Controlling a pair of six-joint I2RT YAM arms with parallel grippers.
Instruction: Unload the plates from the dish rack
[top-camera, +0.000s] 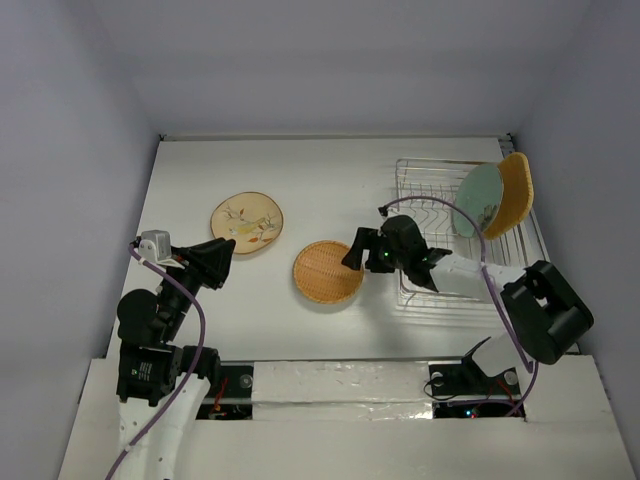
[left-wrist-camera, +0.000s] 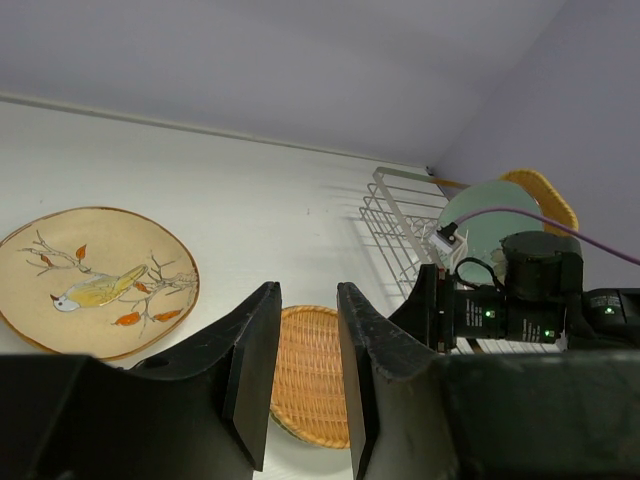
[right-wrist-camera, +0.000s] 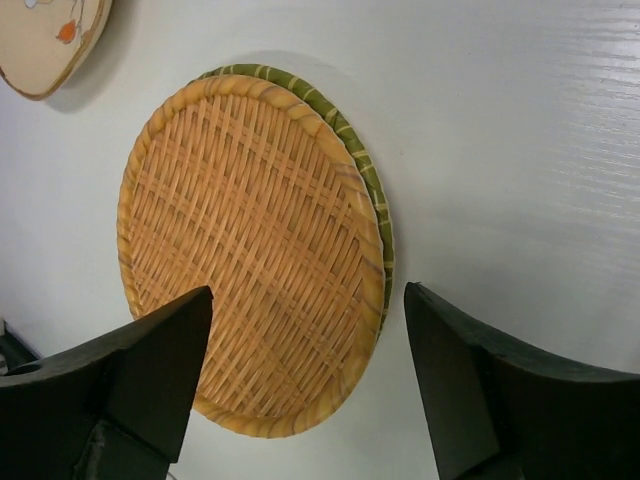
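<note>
The orange woven plate (top-camera: 328, 271) lies flat on the table and also shows in the right wrist view (right-wrist-camera: 250, 250) and the left wrist view (left-wrist-camera: 310, 375). The cream floral plate (top-camera: 247, 222) lies flat to its left. The mint-green plate (top-camera: 478, 200) and the orange-tan plate (top-camera: 515, 193) stand upright at the far right of the dish rack (top-camera: 430, 190). My right gripper (top-camera: 352, 255) is open and empty, just above the woven plate's right edge (right-wrist-camera: 308, 295). My left gripper (top-camera: 222, 258) hovers near the table's left side, jaws slightly apart and empty (left-wrist-camera: 306, 290).
The white table is walled on the left, back and right. The rack stands against the right wall. My right arm (top-camera: 540, 310) reaches over the rack's near end. A purple cable (top-camera: 480, 250) loops above the rack.
</note>
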